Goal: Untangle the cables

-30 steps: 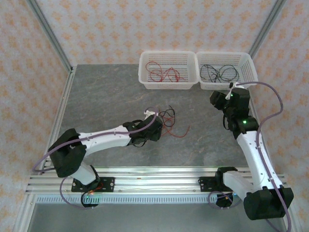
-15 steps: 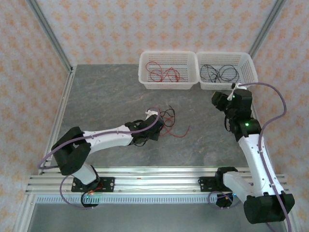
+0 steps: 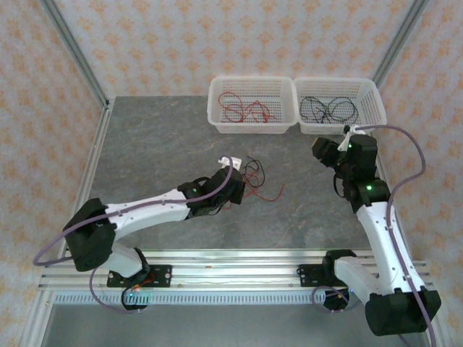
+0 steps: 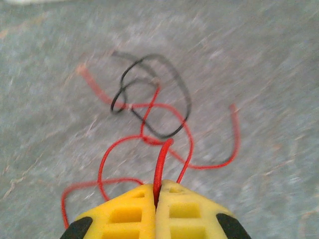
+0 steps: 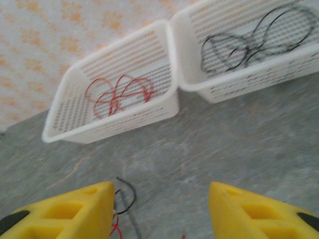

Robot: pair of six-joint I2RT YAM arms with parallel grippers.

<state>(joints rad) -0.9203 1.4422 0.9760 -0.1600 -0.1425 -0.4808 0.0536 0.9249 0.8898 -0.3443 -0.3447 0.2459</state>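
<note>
On your left, the left arm (image 3: 145,206) stretches low over the grey desk (image 3: 145,137) towards the middle. There the cables (image 3: 255,179) lie as a small knot of red and black strands. Behind them, at the back edge of the desk, the left basket (image 3: 249,129) holds a bundle of red wires (image 3: 242,110). Touching its right side, the right basket (image 3: 329,129) holds black wires (image 3: 329,110).

In your left wrist view, a black cable (image 4: 187,99) curls in a loop on the desk just ahead of the fingertips. It crosses the red loops at several spots, so the two colours are tangled together. One red end trails off to the right, and another runs up to the left. The picture is blurred, so you cannot tell which strand lies on top at each crossing.

The left fingers (image 4: 124,219) are pressed together and clamped on a red cable (image 4: 160,159). It comes out between the yellow pads and ends just past them, in front of the knot.

The right fingers (image 5: 75,209) stand apart with nothing between them. They hang over the desk in front of the two baskets. In that wrist view, a bit of the black and red knot shows just beside the inner edge of the left-hand pad, not touching it.
</note>
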